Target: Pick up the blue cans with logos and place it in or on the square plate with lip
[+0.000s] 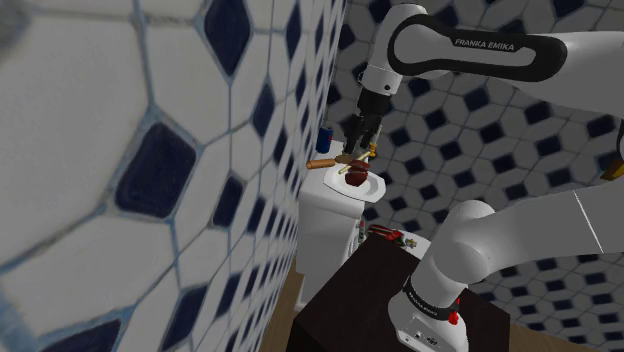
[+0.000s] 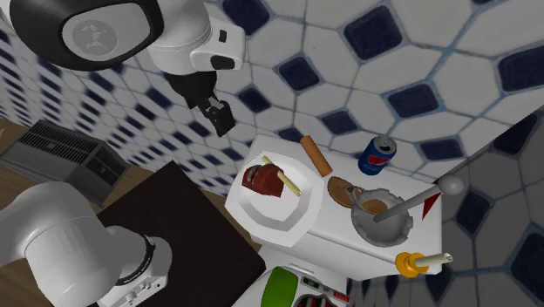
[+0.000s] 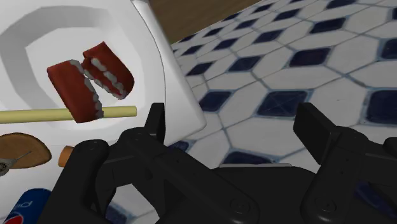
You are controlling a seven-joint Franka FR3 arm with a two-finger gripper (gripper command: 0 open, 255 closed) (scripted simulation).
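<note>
Gripper point(image 3: 234, 116) first: its two black fingers stand well apart with nothing between them, hanging in the air just off the plate-side edge of the white fixture top point(image 2: 323, 228), above no object.

Nearest it lies the square plate point(image 2: 261, 214), white with a raised lip, at that same edge of the top. It is not empty: a set of red toy teeth point(image 2: 261, 180) sits in its well, and a pale stick point(image 2: 288, 181) lies across them. Bare white remains mostly along the near side of the well.

Beyond the plate, at the far edge by the tiled wall point(image 2: 453, 52), stands the blue can point(image 2: 377, 155), apparently upright, with a red and white logo on its side. It is well apart from the gripper.

Near the can, a grey bowl point(image 2: 380, 220) holds a ladle point(image 2: 425, 194) that leans over its rim.

As a judgement, the can should be light and stiff but thin-walled, so easy to dent, with a smooth, slippery round side. A moderate squeeze across the middle of its body seems safest, approached from above, since the wall is just behind it.
</note>
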